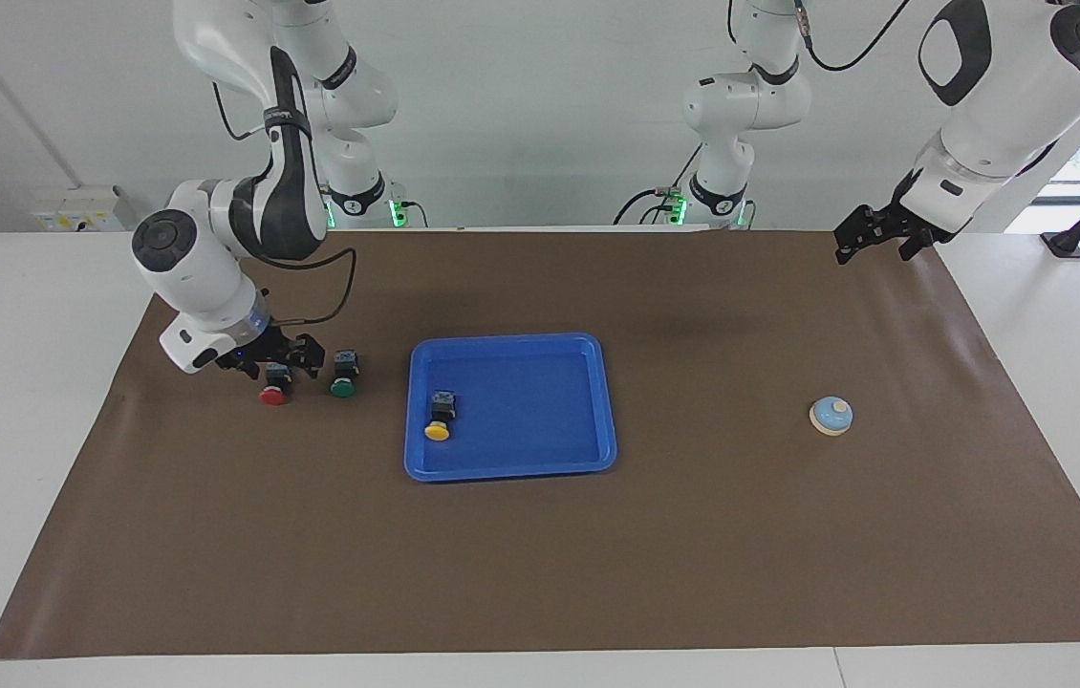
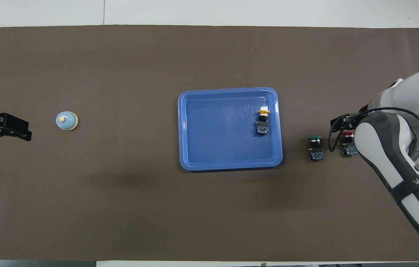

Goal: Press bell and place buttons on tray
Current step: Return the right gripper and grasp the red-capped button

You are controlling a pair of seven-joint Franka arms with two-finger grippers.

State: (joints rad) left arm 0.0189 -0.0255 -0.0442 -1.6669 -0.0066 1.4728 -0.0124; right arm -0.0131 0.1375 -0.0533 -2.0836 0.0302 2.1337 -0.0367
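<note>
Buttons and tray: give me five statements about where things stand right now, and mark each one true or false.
1. The yellow button lies inside the tray. True.
2. The green button is in the tray too. False: it sits on the brown mat beside the tray, toward the right arm's end of the table.
3. The right gripper is at the red button. True.
4. The left gripper is pressing the bell. False: it waits in the air near the mat's edge, clear of the bell.
5. All three buttons are on the tray. False: only the yellow one is; red and green lie outside it.
</note>
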